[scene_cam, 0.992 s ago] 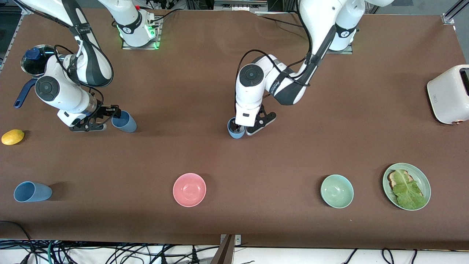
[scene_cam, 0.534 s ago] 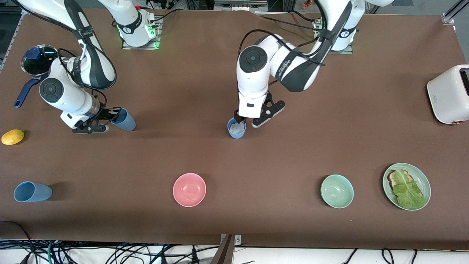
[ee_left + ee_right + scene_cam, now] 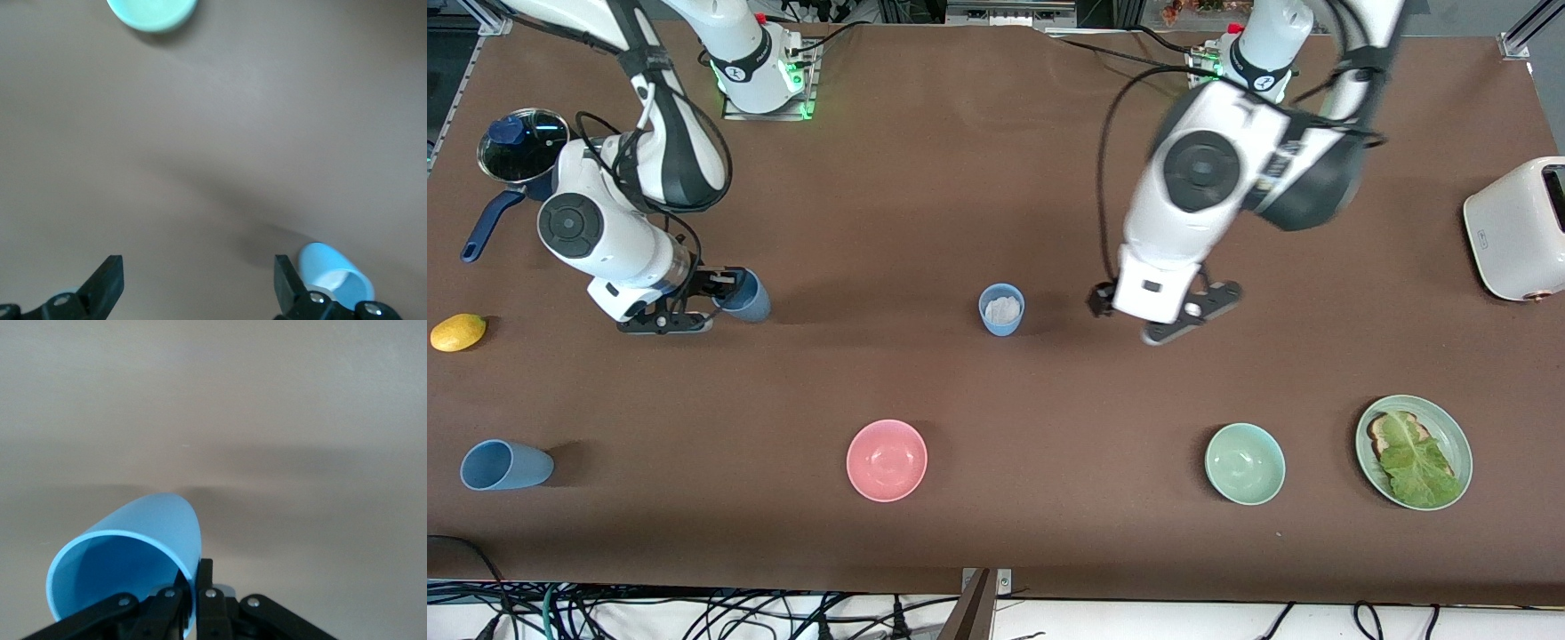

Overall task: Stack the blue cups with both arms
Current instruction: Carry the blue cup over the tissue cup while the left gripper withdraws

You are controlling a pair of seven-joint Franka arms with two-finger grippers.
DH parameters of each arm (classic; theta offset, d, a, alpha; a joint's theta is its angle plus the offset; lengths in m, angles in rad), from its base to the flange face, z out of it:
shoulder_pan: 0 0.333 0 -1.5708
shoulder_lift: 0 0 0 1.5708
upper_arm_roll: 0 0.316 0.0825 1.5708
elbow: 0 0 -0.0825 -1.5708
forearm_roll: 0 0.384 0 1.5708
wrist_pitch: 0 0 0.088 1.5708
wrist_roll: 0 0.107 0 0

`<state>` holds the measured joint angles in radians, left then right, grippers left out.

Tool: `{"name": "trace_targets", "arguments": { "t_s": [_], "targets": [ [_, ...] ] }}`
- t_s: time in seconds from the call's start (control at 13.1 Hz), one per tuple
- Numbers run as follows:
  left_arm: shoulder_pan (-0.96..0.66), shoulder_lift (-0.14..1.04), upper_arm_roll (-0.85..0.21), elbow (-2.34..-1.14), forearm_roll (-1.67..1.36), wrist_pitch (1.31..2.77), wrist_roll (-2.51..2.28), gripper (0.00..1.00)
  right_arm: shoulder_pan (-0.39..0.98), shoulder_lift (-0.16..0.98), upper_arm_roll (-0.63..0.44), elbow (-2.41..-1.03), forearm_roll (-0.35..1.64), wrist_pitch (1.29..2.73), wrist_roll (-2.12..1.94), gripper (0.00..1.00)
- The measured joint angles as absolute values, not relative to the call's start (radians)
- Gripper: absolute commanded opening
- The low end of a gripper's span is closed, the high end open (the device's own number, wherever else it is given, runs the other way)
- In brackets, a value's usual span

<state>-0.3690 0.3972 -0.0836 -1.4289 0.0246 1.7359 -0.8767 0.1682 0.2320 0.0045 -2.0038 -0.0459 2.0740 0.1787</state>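
Observation:
One blue cup [image 3: 1001, 308] stands upright mid-table with something white inside; it also shows in the left wrist view [image 3: 333, 280]. My left gripper [image 3: 1149, 318] hangs open and empty over bare table beside that cup, toward the left arm's end; in its wrist view the gripper [image 3: 198, 270] has its fingers wide apart. My right gripper [image 3: 725, 286] is shut on the rim wall of a second blue cup [image 3: 745, 298], tilted, well above the table; the right wrist view shows the gripper [image 3: 195, 577] pinching the cup [image 3: 127, 560]. A third blue cup [image 3: 505, 465] lies on its side near the front corner at the right arm's end.
A pink bowl [image 3: 887, 460], a pale green bowl [image 3: 1245, 463] and a green plate [image 3: 1458, 444] with toast and lettuce sit nearer the camera. A white toaster [image 3: 1516, 227] stands at the left arm's end. A lemon [image 3: 458, 332] and a navy saucepan [image 3: 520, 147] are at the right arm's end.
My left gripper has let go of the middle cup, risen and swung toward the left arm's end. My right gripper has shifted slightly toward mid-table with its cup.

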Motion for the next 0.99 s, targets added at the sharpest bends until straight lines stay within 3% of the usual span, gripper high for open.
{"name": "trace_targets", "arguments": {
  "t_s": [0.38, 0.99],
  "targets": [
    [-0.192, 0.354, -0.076, -1.356, 0.019, 1.584, -0.452, 0.99, 0.406, 0.301, 0.012, -1.696, -0.009, 1.831, 0.489, 0.00],
    [0.061, 0.302, -0.068, -1.327, 0.019, 1.492, 0.048, 1.00, 0.645, 0.585, 0.012, -1.275, 0.043, 1.807, 0.763, 0.00]
  ]
}}
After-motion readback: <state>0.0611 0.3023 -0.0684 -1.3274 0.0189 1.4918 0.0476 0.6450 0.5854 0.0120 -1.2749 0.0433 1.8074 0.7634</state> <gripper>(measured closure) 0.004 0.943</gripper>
